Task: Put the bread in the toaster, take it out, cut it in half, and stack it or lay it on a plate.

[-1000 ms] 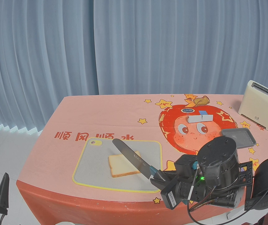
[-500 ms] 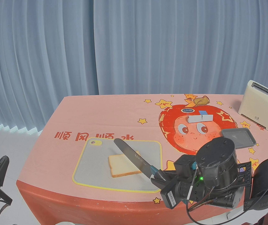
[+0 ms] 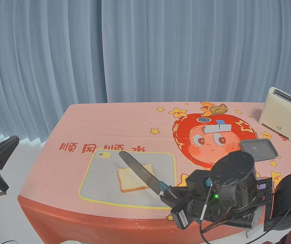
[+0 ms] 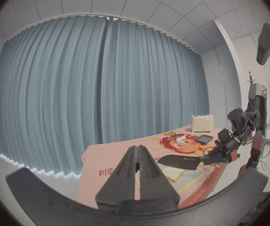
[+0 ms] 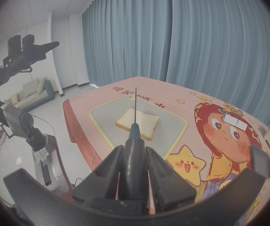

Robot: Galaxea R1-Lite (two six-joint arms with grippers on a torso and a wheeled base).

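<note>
- The cutting board (image 3: 98,183) lies close to the near edge of the table (image 3: 101,126); a narrow strip of pink cloth runs between the board's front rim and the drop.
- The bread (image 3: 132,182), one whole slice, lies flat on the board, right of its middle.
- The right gripper (image 5: 134,151) sits off the board's near right corner and pinches the handle of the knife (image 3: 137,168).
- The blade reaches slantwise over the bread, its tip toward the board's far left corner. Whether it touches the slice cannot be told.
- The left gripper (image 4: 138,151) hangs well left of the board, past the table's edge and over the floor, its fingers pressed together on nothing.
- Bare cloth lies left of the board and beyond it.
- Far right of the board stand a grey tray (image 3: 259,149) and, beyond that at the table's corner, the toaster (image 3: 282,114).
- Two small white blocks (image 3: 217,128) sit on the printed face, beyond the board's right side.
- A blue-grey curtain (image 3: 135,41) hangs behind the table, beyond the board.
</note>
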